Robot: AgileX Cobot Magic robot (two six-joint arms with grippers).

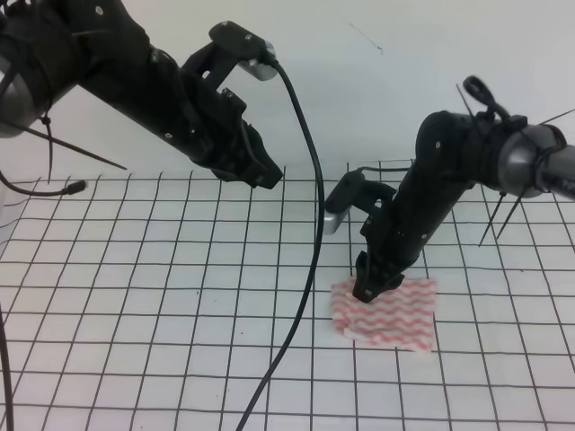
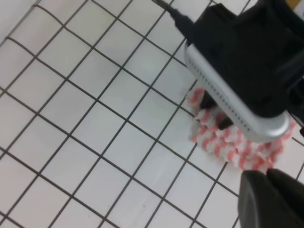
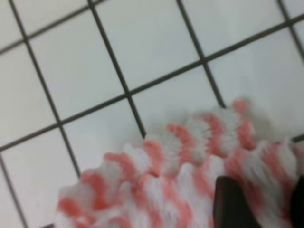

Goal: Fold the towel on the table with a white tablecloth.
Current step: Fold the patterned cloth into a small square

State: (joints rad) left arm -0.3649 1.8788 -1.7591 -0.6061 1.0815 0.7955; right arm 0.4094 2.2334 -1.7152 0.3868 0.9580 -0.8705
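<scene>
Pink and white, the towel (image 1: 386,312) lies on the desk (image 1: 135,314), low and a bit right of the middle in the high view. It looks small and thick, with more than one layer at its near edge, so I think it has been folded at least once. The white cloth (image 1: 180,269) with black squares covers the whole desk under it.

The right claw (image 1: 372,285) is down on the upper left corner of the towel. In the right wrist view a dark fingertip (image 3: 232,204) sits on the wavy stripes at the bottom right of the frame. The tips look close together and they touch the towel. I cannot tell if they pinch a layer or only press on it.

The left claw (image 1: 260,172) hangs in the air in the upper middle of the high view, well apart from the towel. It holds nothing that I can see. Its tips (image 2: 273,197) show dark at the bottom right of the left wrist view, but I cannot tell how far open they are.

My guess is that the step now is finishing a fold, or getting hold of a corner for one more. If the claw has the corner, the next move should lift it and carry it over to the far edge. The towel is thin and soft, so it may slide or bunch up if it gets dragged
</scene>
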